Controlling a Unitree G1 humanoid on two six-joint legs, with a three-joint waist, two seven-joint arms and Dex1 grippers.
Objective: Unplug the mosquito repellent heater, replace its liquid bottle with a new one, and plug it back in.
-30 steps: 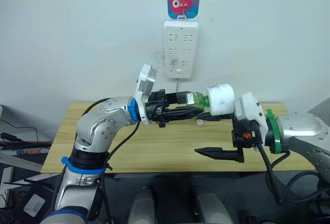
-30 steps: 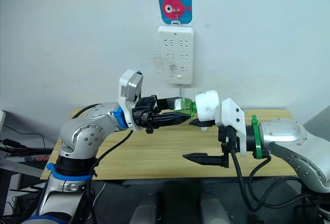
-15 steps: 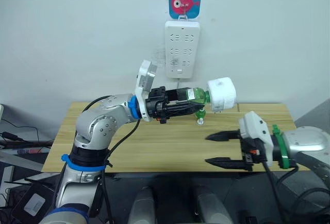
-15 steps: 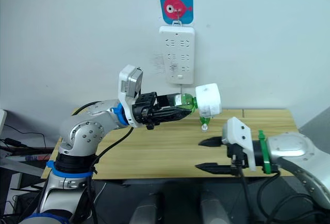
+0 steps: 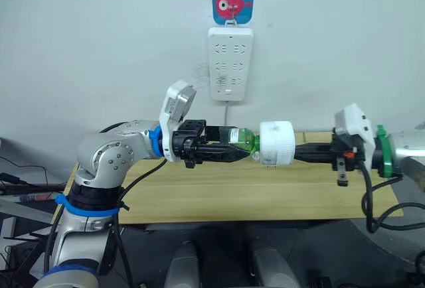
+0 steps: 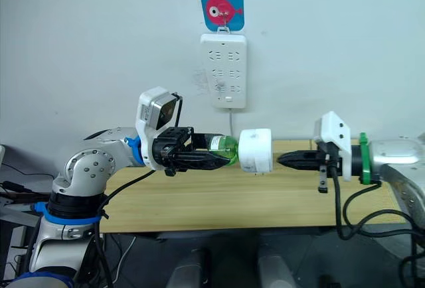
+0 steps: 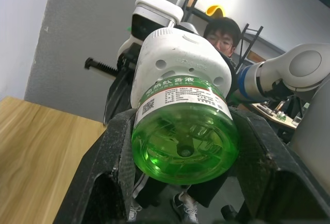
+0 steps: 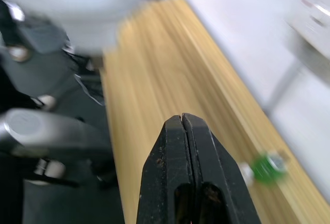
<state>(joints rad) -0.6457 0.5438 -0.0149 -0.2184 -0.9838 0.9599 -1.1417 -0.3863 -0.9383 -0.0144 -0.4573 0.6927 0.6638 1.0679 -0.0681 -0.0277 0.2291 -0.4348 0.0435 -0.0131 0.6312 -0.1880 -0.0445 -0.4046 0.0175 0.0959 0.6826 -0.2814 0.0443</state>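
Left fingers (image 7: 118, 172) clamp green bottle (image 7: 184, 136) — label Chinese, QR code — in heater (image 5: 277, 143); right fingers (image 8: 185, 146) closed, empty.

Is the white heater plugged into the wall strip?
No, the heater sits on the green bottle held by the left gripper, below the power strip.

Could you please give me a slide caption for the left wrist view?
Left hand grips a translucent green liquid bottle screwed into the white rounded plastic heater.

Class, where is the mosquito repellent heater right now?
The mosquito repellent heater sits on the green bottle gripped by the left gripper, above the table, below the power strip.
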